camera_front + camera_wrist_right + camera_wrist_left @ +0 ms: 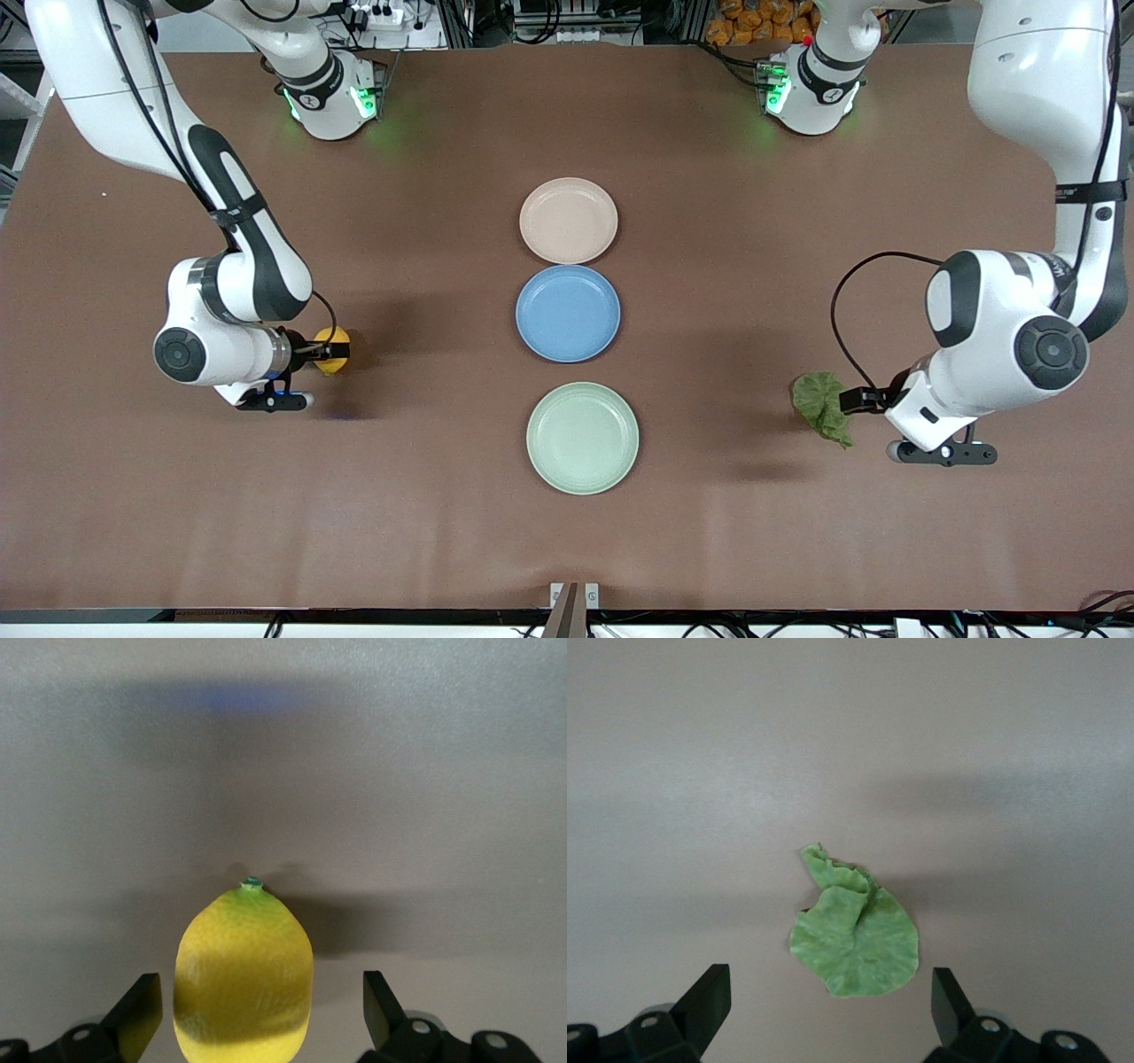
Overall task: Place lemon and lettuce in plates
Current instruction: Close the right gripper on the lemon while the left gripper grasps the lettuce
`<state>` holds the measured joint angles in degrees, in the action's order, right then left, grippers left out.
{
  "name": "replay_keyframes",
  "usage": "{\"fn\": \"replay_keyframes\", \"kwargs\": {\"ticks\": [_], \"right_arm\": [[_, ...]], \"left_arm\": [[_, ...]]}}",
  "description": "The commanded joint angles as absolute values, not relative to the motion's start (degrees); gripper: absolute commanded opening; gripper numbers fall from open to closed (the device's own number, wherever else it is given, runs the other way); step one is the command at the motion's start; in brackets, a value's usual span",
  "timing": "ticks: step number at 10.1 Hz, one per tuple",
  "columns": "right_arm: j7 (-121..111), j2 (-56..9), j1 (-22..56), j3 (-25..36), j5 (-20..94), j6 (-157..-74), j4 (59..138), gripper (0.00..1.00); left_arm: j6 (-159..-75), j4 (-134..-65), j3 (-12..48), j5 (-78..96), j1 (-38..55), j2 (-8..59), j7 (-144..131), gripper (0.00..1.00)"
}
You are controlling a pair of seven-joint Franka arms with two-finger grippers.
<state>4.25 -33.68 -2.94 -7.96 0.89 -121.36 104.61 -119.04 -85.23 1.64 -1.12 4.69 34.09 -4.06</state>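
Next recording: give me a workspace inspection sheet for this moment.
Surface: brown table, no spills seen.
Job's things: lemon on the table toward the right arm's end; lettuce flat toward the left arm's end; beige plate and green plate empty.
Clutter: blue plate between them, empty.
Hands: right hand open around the lemon; left hand open above the lettuce.
Cables: black cable looping off the left arm.
Surroundings: equipment past the table's edge.

A brown table [443,532] held three round shallow plates in a row: beige-pink [568,220], blue [568,313], mint green [582,437]. A small yellow lemon [335,349] and wrinkly green lettuce leaf [822,404] lay at opposite ends
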Motion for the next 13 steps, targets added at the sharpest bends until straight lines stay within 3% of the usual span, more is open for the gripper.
{"fn": "replay_keyframes", "kwargs": {"ticks": [1,3,5,7,8,9,10,13], "right_arm": [[4.39,-33.84,-3.60,-8.44,2.28,-121.73,104.77,0.98],[4.13,-33.92,-3.69,-8.35,5.53,-121.64,104.68,0.64],[4.13,-33.93,-3.87,-8.35,5.54,-121.73,104.76,0.53],[4.13,-33.66,-3.78,-8.44,5.54,-121.29,104.68,0.26],[3.96,-33.23,-3.61,-8.44,5.54,-121.12,104.59,0.20],[3.96,-32.44,-3.43,-8.52,5.54,-119.72,104.24,0.07],[4.04,-31.91,-3.25,-8.61,5.54,-117.88,103.37,0.00],[4.57,-28.75,-3.25,-11.59,8.32,-113.14,102.92,0.00]], "left_arm": [[-120.92,-84.11,1.23,-2.46,5.27,35.85,-5.36,1.00],[-124.96,-84.11,1.23,-2.46,5.36,38.48,-5.10,1.00],[-127.96,-84.11,1.23,-2.46,7.11,41.39,-5.00,1.00],[-128.84,-84.02,1.14,-2.46,7.12,42.10,-5.01,1.00],[-128.85,-84.11,1.23,-2.46,7.03,42.71,-5.10,1.00],[-128.85,-84.20,1.14,-2.55,7.55,43.41,-5.01,1.00],[-128.85,-84.55,1.14,-2.55,6.86,43.42,-5.10,1.00],[-127.97,-88.49,1.14,-2.55,5.72,42.72,-5.27,1.00]]}}
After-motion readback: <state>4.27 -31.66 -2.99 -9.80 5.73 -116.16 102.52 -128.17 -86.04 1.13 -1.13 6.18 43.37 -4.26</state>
